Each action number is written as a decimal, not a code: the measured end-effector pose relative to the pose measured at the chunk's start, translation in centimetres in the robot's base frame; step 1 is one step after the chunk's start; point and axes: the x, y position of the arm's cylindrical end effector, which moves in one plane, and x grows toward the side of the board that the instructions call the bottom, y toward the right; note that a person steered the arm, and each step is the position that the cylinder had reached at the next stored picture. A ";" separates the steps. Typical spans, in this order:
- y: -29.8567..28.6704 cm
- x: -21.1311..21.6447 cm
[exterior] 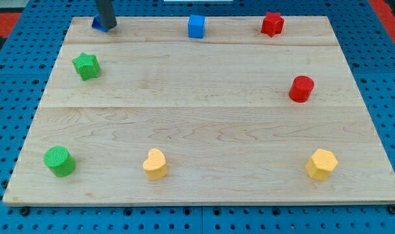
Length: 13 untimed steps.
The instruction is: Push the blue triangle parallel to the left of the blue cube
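Observation:
The blue triangle (98,25) lies at the board's top left corner, mostly hidden behind my rod. My tip (109,28) rests against the triangle's right side. The blue cube (196,26) stands at the top edge near the middle, well to the right of the triangle and my tip.
A red star (272,24) sits at the top right and a red cylinder (301,89) at the right. A green star (86,65) is at the left, a green cylinder (59,161) at the bottom left. A yellow heart (155,164) and a yellow hexagon (321,164) lie along the bottom.

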 end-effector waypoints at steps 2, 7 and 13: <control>-4.6 2.7; 7.2 2.6; 7.9 1.4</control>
